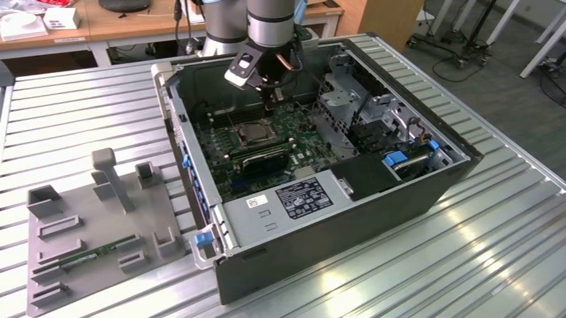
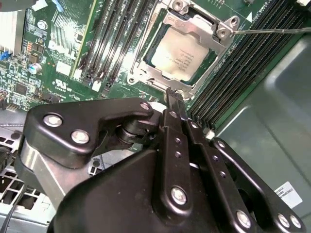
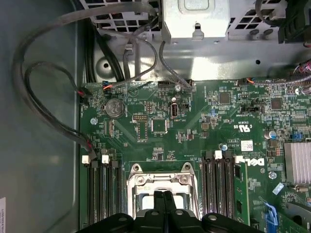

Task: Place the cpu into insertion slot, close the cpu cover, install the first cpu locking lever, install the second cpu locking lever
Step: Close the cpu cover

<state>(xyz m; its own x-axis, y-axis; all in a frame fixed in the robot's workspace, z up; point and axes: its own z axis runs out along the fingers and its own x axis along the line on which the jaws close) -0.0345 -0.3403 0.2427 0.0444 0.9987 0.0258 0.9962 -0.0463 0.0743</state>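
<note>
Cpu (image 2: 182,53) is seated under cpu cover (image 2: 204,22); judged light, stiff, fragile, so edges only for grip. Gripper (image 2: 174,94) is closed up w/ nothing held, just beside cover rim.

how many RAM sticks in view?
2. One stick lies on the grey fixture tray outside the case; the other stick stands slotted in the motherboard. The claw may hide more.

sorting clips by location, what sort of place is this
Probably a robotics lab or workshop: a grey robot arm reaches into an open black desktop computer case lying on a ribbed silvery metal table, with wooden desks behind.
</note>
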